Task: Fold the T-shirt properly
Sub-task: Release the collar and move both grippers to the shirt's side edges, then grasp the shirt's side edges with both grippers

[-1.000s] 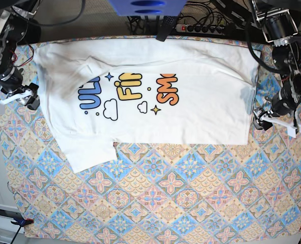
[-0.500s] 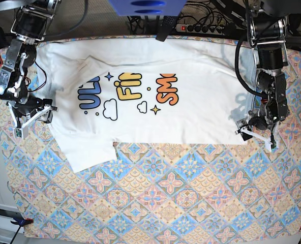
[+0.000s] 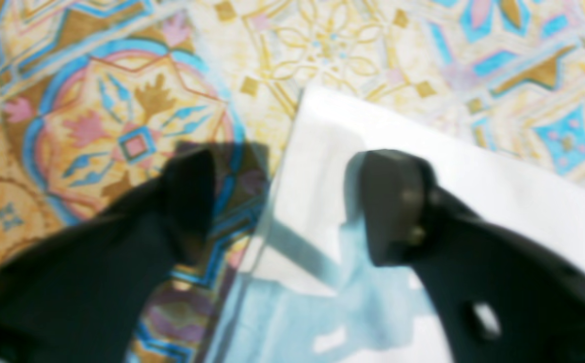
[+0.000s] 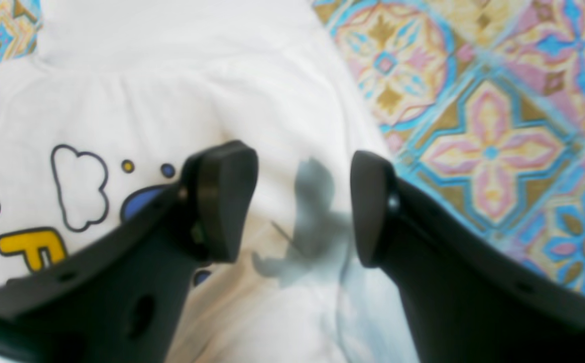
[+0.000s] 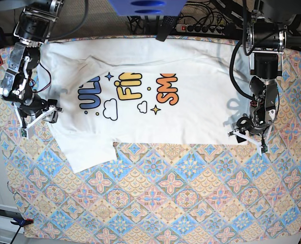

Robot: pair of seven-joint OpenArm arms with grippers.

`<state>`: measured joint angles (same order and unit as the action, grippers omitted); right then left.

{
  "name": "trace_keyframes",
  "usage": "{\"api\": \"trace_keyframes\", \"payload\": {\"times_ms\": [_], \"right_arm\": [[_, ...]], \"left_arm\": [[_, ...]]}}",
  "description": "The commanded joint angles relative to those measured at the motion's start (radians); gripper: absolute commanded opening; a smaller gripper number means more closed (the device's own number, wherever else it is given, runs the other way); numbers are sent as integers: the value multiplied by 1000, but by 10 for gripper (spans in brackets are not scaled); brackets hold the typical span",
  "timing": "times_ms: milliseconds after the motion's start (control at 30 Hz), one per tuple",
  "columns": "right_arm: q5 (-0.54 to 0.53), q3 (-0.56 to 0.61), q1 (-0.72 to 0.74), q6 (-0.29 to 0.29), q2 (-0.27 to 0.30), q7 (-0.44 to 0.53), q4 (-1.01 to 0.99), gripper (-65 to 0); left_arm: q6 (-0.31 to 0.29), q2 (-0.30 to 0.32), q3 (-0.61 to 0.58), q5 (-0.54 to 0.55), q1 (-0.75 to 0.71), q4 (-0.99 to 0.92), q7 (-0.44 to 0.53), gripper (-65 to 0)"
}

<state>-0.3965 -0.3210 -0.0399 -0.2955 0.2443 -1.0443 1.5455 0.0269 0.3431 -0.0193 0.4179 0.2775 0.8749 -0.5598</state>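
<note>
Now | left fingers spread wide, straddling the T-shirt corner edge | right fingers spread wide over its printed side | shirt lies flat on the patterned worktop.

The only lettering I could make out was on the print of the T-shirt, which lay folded so that just the first letters of 3 words showed, cut off along the fold. In the base view they read, from my side, a blue "UL", a yellow "FI" and an orange "SM", each with further letters too clipped to tell. The right wrist view caught a yellow "F" on the same print, beside outlined clouds. Nothing else in the room carried writing I could read.
</note>
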Motion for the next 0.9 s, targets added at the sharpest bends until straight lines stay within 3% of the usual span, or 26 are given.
{"api": "trace_keyframes", "payload": {"times_ms": [0, 100, 267, 400, 533, 700, 867], "right_arm": [[-8, -4, 15, -5, 16, 17, 17, -332], [-8, -4, 15, -5, 10, 17, 16, -332], [-8, -4, 16, -5, 10, 17, 6, -332], [-8, -4, 16, -5, 10, 19, -44, -332], [-8, 7, 44, -5, 10, 48, -83, -332], [-6, 109, 137, -5, 16, 103, -161, -333], [-6, 194, 200, -5, 63, 204, -299, -331]], "left_arm": [[-40, -6, -11, 32, 9, 0, -39, -365], [-111, -29, -17, 34, 9, 0, -50, -523], [-143, -32, -14, 34, -7, 68, -75, -549], [-138, -26, -12, 34, -45, 160, -75, -650], [-138, -12, 12, 34, -82, 208, -75, -650], [-138, -9, 101, 34, -169, 326, -75, -650], [-138, 0, 107, 34, -229, 399, -75, -650]]}}
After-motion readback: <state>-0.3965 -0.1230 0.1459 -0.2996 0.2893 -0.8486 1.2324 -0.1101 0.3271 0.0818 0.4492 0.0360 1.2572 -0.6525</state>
